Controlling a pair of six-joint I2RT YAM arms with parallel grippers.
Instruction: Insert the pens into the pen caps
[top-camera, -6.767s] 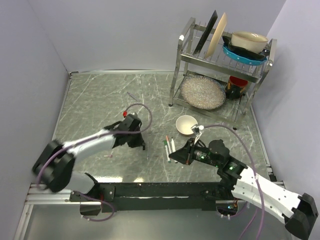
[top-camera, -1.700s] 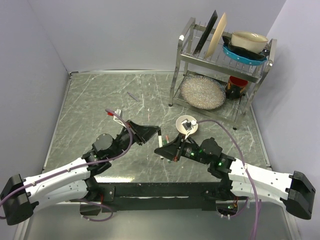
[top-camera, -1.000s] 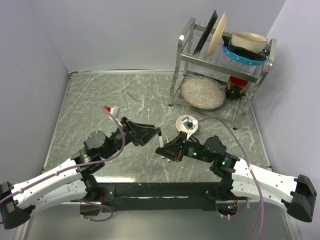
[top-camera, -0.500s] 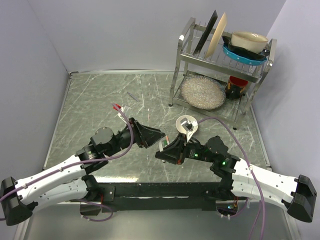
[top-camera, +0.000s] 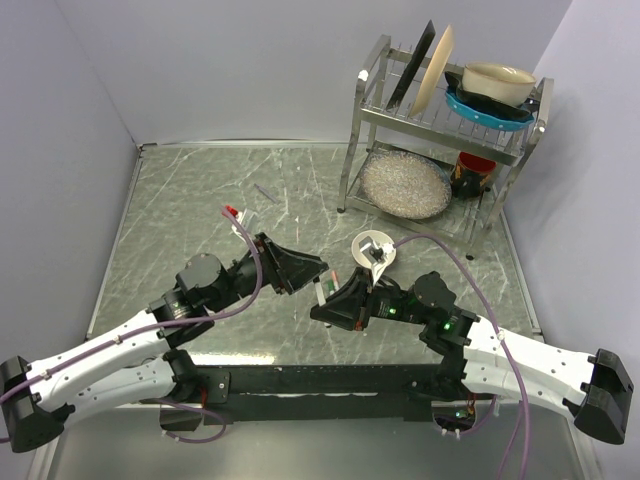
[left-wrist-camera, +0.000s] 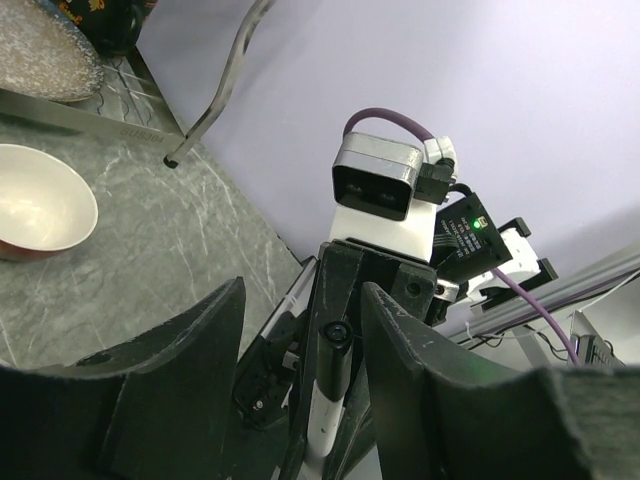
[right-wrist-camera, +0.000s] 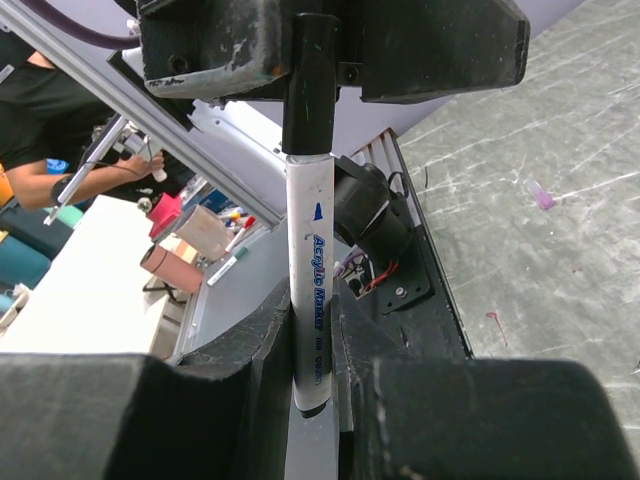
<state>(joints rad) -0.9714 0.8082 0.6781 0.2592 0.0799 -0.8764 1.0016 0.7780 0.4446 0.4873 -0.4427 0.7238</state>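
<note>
My top camera sits high behind my bases and looks down and forward over the whole surface (top-camera: 200, 190) to the back wall (top-camera: 250, 60). My left wrist camera rides close behind my left pincer (left-wrist-camera: 302, 295), its fingers (left-wrist-camera: 170, 400) filling the bottom of the frame, and faces my right arm (left-wrist-camera: 385, 225) head-on. My right wrist camera peers tight along my right pincer (right-wrist-camera: 312, 300) up at the left one. All three share the pen (right-wrist-camera: 308, 240) at the meeting point.

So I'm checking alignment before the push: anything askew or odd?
Nothing stands out: the pen in the right gripper runs straight into the black cap between the left gripper's open fingers.
</note>
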